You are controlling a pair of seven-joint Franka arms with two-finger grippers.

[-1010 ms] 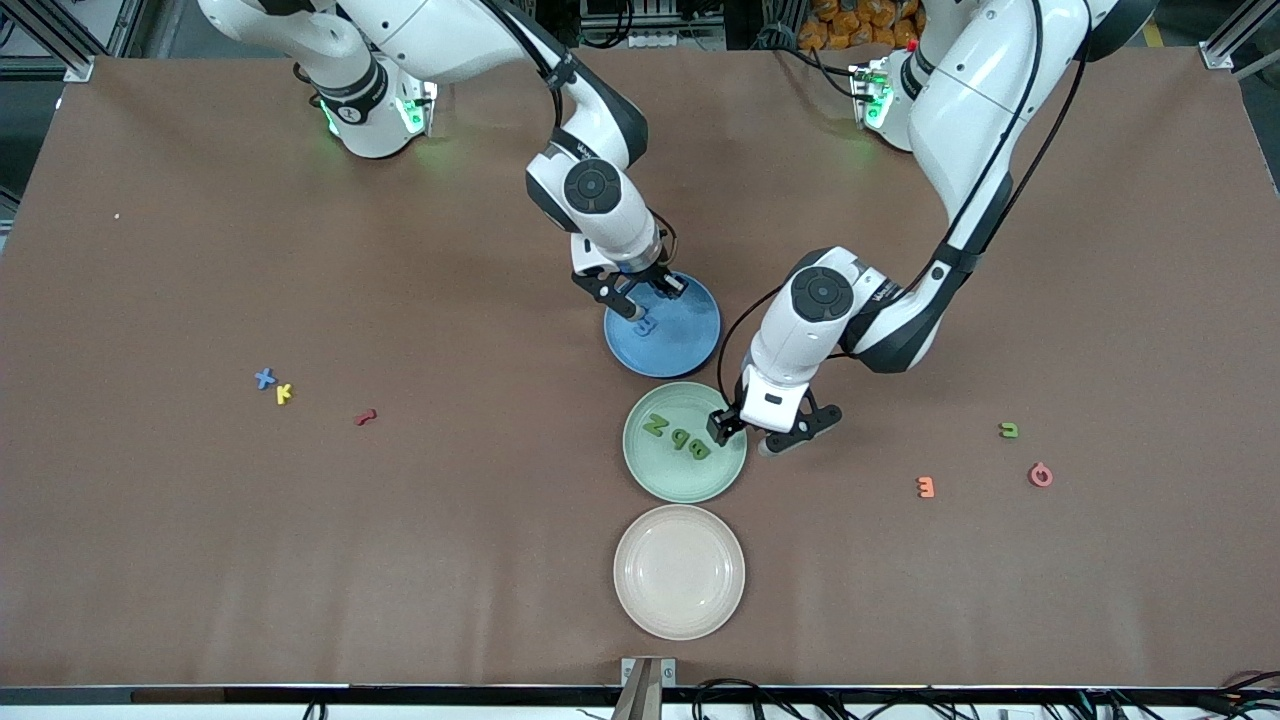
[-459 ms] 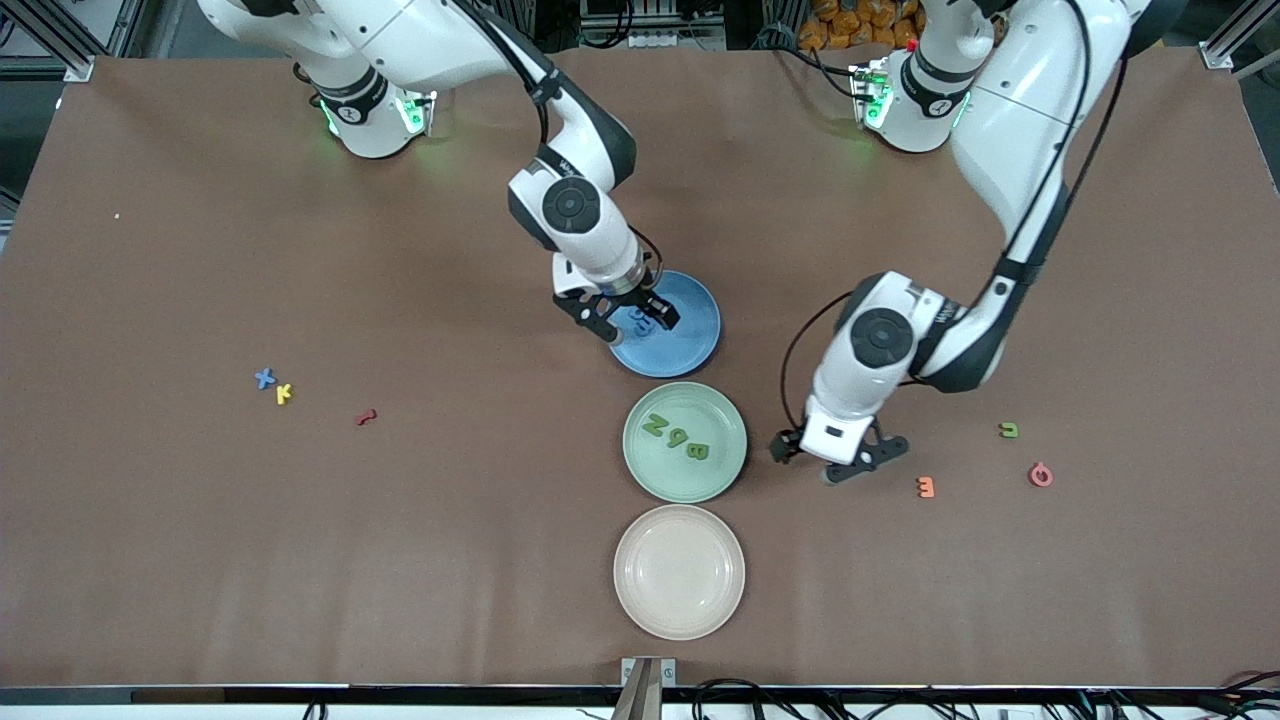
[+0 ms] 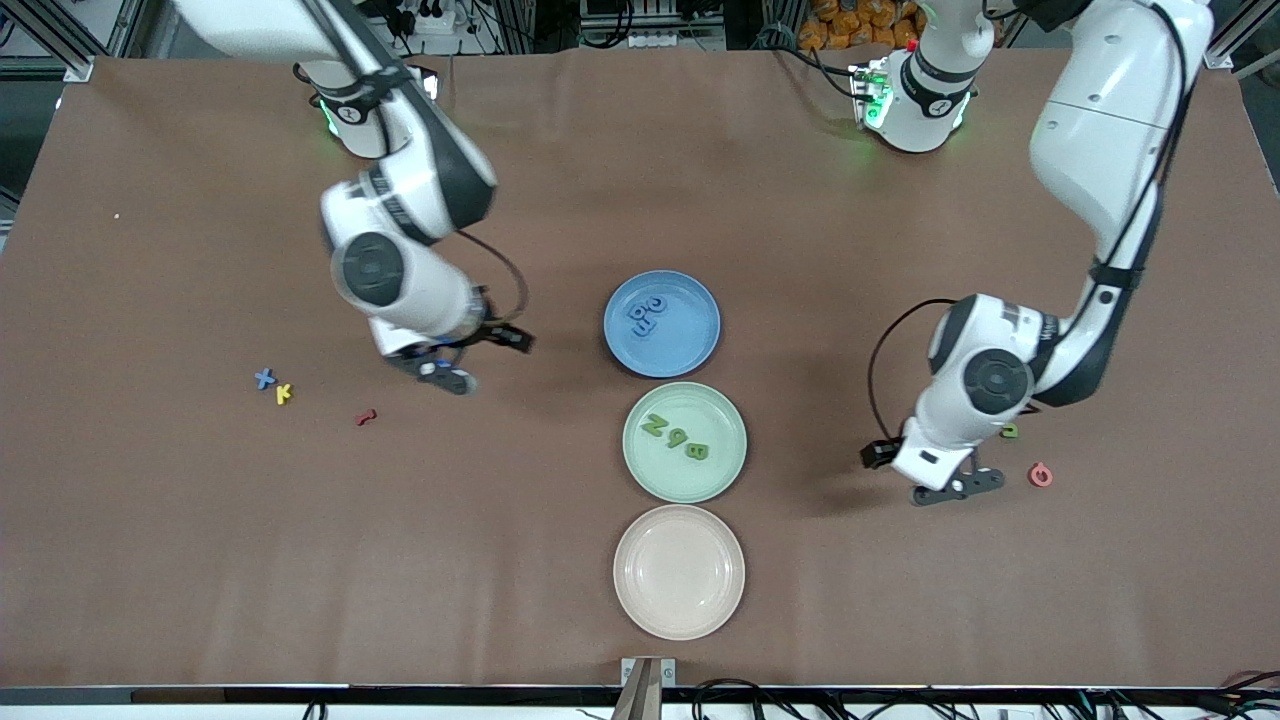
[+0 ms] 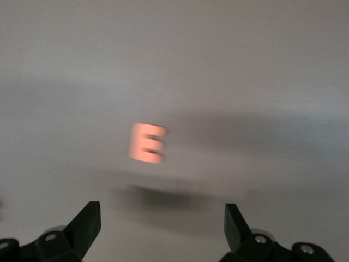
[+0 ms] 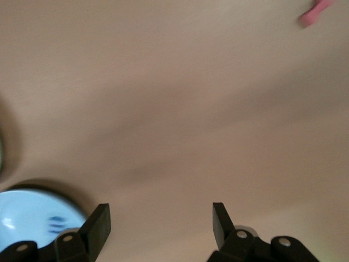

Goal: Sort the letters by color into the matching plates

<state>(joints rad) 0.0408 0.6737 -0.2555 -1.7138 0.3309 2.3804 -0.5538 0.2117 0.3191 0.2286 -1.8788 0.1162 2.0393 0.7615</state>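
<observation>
Letters: three blue ones (image 3: 646, 313) in blue plate (image 3: 690, 352), three green (image 3: 676, 437) in green plate (image 3: 655, 480), cream plate (image 3: 640, 590) nearest the camera. Left gripper (image 3: 925, 473) open, empty, over what looks like an orange E (image 4: 147, 142). Right gripper (image 3: 480, 360) open, empty, over bare table (image 3: 200, 550) between the blue plate and the loose red letter (image 3: 366, 416).

Both arms reach over the table, left pincer (image 3: 925, 473) and right pincer (image 3: 478, 358) spread wide.
</observation>
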